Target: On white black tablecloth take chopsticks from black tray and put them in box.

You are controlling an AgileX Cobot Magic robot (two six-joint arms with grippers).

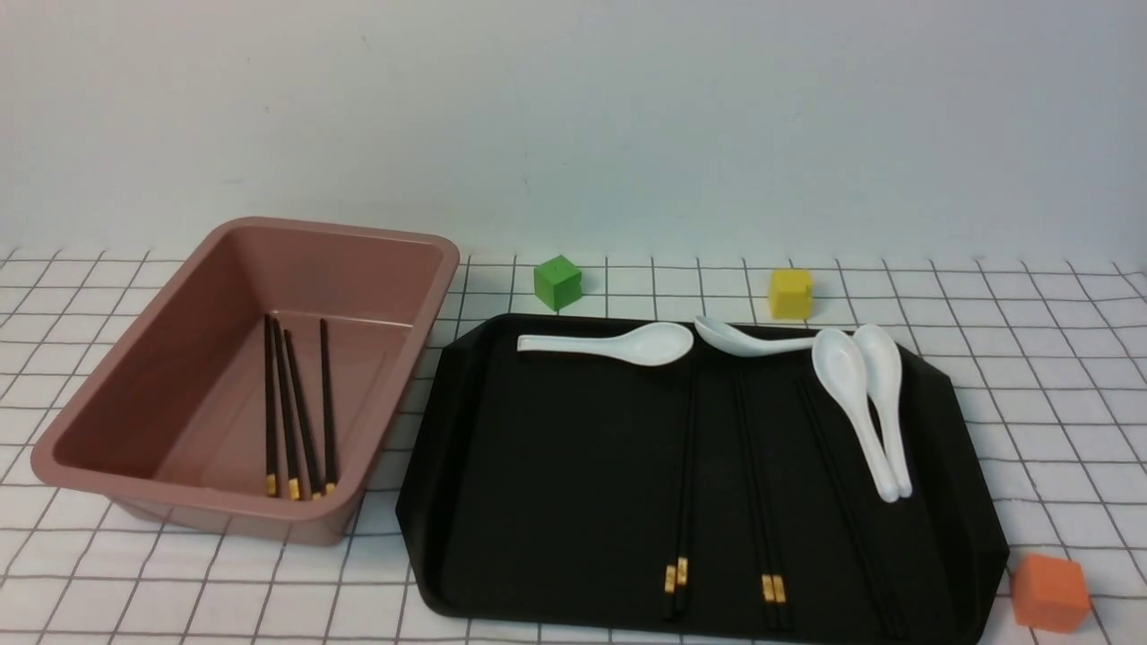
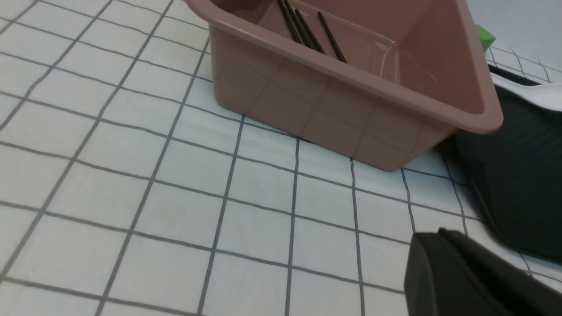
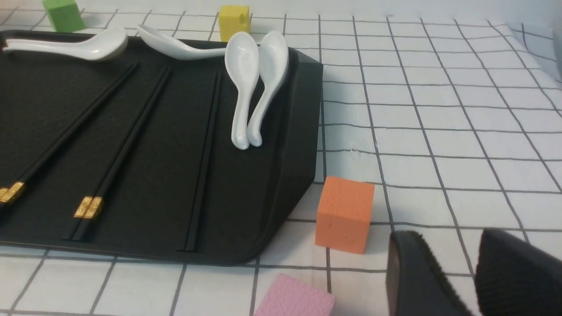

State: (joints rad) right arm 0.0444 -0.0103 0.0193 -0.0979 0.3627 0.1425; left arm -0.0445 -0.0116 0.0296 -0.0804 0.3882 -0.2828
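The black tray [image 1: 556, 466] lies on the gridded tablecloth [image 1: 1030, 376]. Three pairs of black chopsticks lie lengthwise in it: one pair [image 1: 683, 484], a second [image 1: 760, 484] and a third [image 1: 842, 502]; the right wrist view shows them too [image 3: 127, 140]. The pinkish-brown box [image 1: 224, 296] stands left of the tray with several chopsticks [image 1: 296, 421] inside. Neither gripper shows in the front view. My left gripper [image 2: 439, 235] is shut and empty, low over the cloth near the box [image 2: 351, 109]. My right gripper [image 3: 452, 245] is open and empty, beside the tray's [image 3: 153, 184] near right corner.
Several white spoons [image 1: 860, 403] lie along the tray's far and right side. A green cube [image 1: 557, 281] and a yellow cube [image 1: 790, 292] sit behind the tray. An orange cube [image 3: 344, 213] and a pink block [image 3: 294, 298] lie close to my right gripper.
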